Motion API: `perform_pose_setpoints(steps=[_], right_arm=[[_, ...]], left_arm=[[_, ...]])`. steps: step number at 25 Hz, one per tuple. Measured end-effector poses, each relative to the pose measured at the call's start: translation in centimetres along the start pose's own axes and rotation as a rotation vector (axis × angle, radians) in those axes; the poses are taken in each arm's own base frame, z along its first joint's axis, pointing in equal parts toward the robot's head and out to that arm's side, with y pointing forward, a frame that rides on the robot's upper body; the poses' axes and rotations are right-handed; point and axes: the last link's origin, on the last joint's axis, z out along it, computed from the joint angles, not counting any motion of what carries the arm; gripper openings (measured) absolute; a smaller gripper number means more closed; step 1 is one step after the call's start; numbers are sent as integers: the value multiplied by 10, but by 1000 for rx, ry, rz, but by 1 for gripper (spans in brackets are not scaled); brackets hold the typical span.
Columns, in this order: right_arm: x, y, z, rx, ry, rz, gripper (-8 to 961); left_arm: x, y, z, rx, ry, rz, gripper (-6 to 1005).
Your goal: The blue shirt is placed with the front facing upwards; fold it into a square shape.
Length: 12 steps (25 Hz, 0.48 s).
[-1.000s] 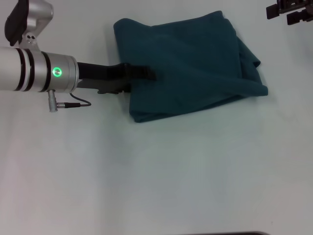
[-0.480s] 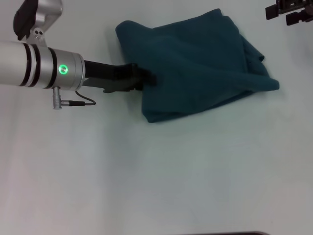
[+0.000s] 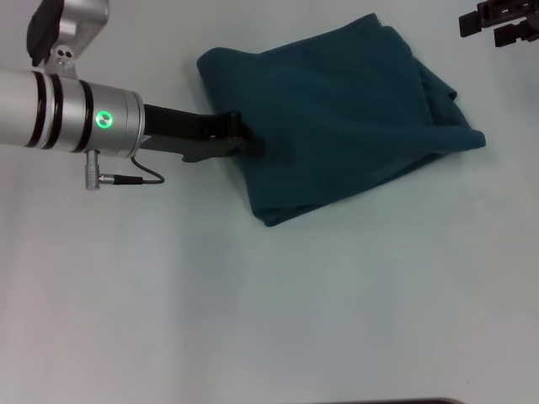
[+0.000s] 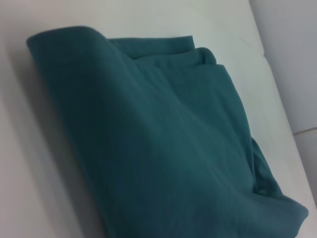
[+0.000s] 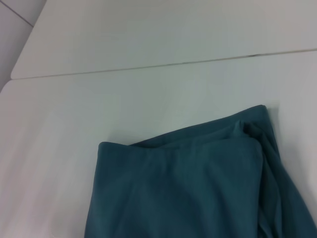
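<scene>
The blue shirt (image 3: 337,118) lies folded into a thick, roughly square teal bundle at the back middle of the white table (image 3: 269,303), plain side up, with loose layers bunched along its right edge. My left gripper (image 3: 249,143) reaches in from the left and is closing at the bundle's left edge, its tips over the cloth. The left wrist view is filled by the folded shirt (image 4: 163,139). In the right wrist view the shirt (image 5: 188,188) shows with its folded corner. My right gripper (image 3: 476,23) hangs open at the far right, clear of the cloth.
A grey cable (image 3: 126,177) loops off the left wrist. A seam between table panels (image 5: 198,62) runs behind the shirt. A dark edge (image 3: 396,401) marks the table's front.
My left gripper has moved to the right, and the bundle has slid right with it. The near left corner has shifted right and forward. The right arm has not moved.
</scene>
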Motion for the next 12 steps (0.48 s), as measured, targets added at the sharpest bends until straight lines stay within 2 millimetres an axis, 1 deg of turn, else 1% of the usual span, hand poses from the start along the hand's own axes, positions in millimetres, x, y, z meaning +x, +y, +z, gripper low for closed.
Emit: perform_pose_setpoints(steps=[2, 5, 8, 12], right_arm=[[0, 0, 0, 1, -1, 0, 897], [0, 0, 0, 2, -1, -2, 897], [0, -1, 0, 4, -1, -2, 897], [1, -1, 0, 6, -1, -5, 897]], left_arm=[[1, 0, 0, 1, 8, -4, 1], [2, -1, -1, -1, 19, -12, 0], [3, -3, -8, -33, 45, -14, 0], [2, -2, -22, -139, 133, -13, 60]])
